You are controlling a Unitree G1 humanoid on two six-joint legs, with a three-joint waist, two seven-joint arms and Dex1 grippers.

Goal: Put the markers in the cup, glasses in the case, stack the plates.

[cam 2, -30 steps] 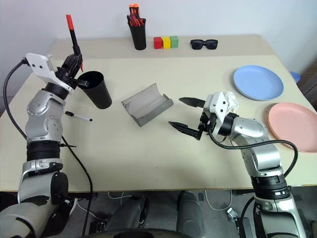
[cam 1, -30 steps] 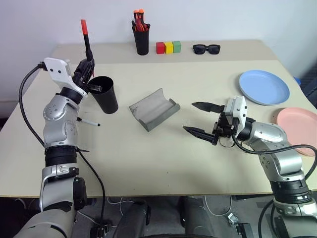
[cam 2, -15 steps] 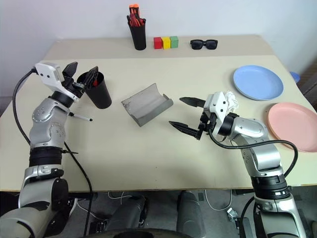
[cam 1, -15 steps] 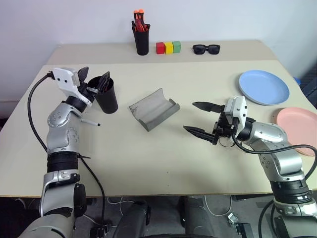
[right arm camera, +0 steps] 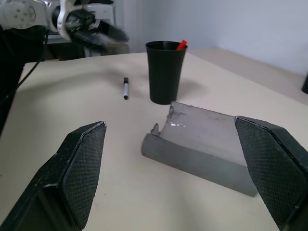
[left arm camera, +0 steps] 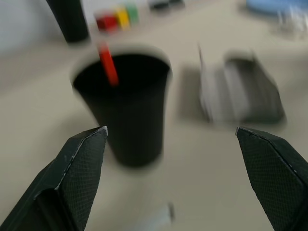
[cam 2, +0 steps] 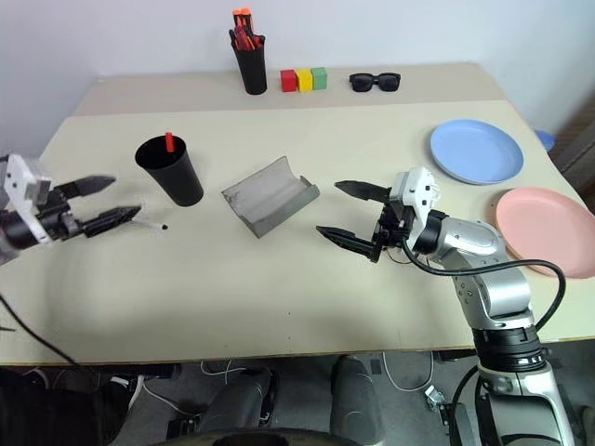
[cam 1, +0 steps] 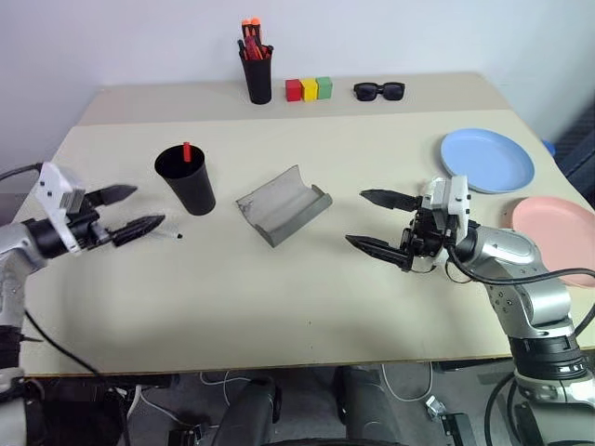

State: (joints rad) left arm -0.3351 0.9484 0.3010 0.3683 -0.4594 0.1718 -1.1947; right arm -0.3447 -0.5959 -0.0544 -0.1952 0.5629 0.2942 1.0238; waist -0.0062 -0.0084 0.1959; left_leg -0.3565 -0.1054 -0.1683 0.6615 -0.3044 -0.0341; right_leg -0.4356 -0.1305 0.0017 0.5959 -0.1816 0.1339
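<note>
The black cup (cam 1: pixel 186 178) stands on the left part of the table with a red marker (cam 1: pixel 187 150) upright in it, its tip above the rim. My left gripper (cam 1: pixel 149 205) hangs open and empty to the left of the cup, pointing at it. A thin white pen with a black cap (right arm camera: pixel 125 88) lies on the table between that gripper and the cup. The grey case (cam 1: pixel 284 204) lies open in the middle. My right gripper (cam 1: pixel 356 217) is open and empty just right of the case. The blue plate (cam 1: pixel 487 160) and the pink plate (cam 1: pixel 556 228) lie apart at the right. The glasses are on the far edge.
Along the far edge stand a narrow black pen holder (cam 1: pixel 257 74) with orange-tipped pens, a row of three coloured blocks (cam 1: pixel 309 89) and black sunglasses (cam 1: pixel 378 90). The pink plate lies near the table's right edge.
My left gripper opened and let the red marker drop into the cup, then pulled away to the left and down. The right arm stayed still. The camera shifted slightly.
</note>
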